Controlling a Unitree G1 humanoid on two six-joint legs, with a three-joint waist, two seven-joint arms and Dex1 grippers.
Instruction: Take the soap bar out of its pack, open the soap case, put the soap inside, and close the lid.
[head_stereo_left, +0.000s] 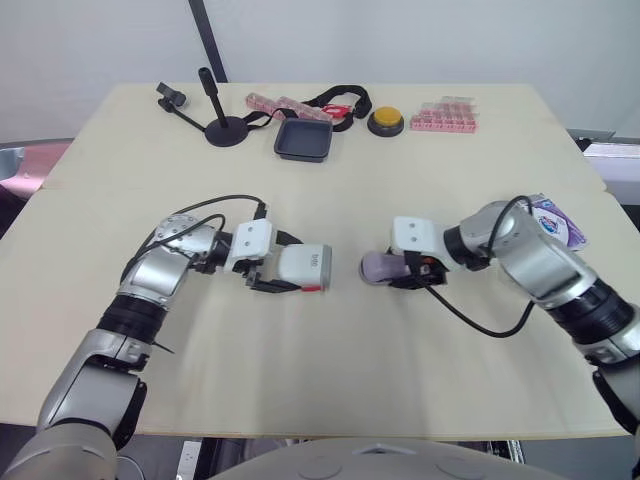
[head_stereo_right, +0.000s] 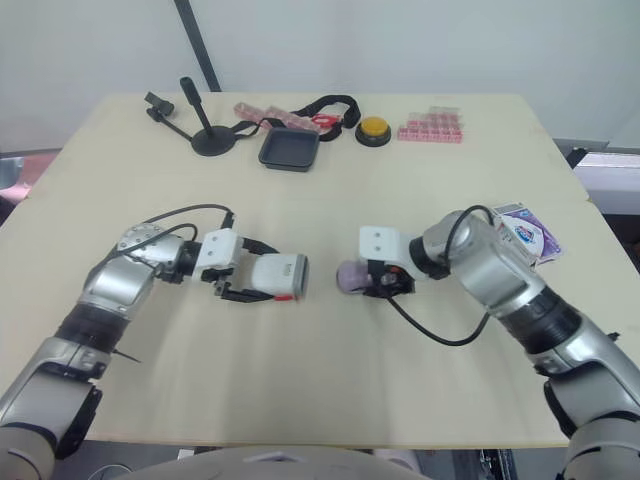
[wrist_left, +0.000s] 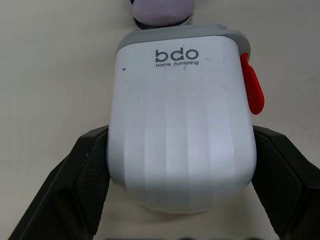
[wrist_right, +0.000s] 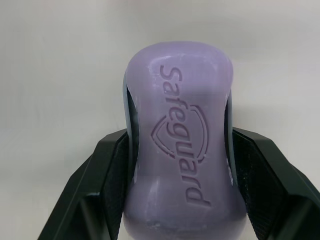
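The worktop (head_stereo_left: 330, 380) carries everything, and the two arms meet near its middle, a little toward the near edge. At the far edge, well apart from the work, stand a small black stand (head_stereo_left: 225, 125), a black tray (head_stereo_left: 303, 140), a yellow button (head_stereo_left: 386, 121) and a pink box (head_stereo_left: 444, 116); I judge they have no part in this step.

The left tool (head_stereo_left: 290, 272) is clenched on the white soap case (wrist_left: 180, 125), one finger on each long side, low over the worktop. The end with the grey rim points toward the other arm, probably so that this end faces the soap.

The right tool (head_stereo_left: 405, 270) is grasping the purple soap bar (wrist_right: 180, 140) by its two narrow sides, with the free end toward the case. The bar and the case are near each other but not touching.

The pack (head_stereo_left: 555, 222) lies by the right edge, beside the right arm; it looks empty, so the first step seems done.

The red latch (wrist_left: 251, 90) sits on one side of the case, at the rim. The case looks open, so I think putting the soap into the case comes next, and both tools are already occupied.
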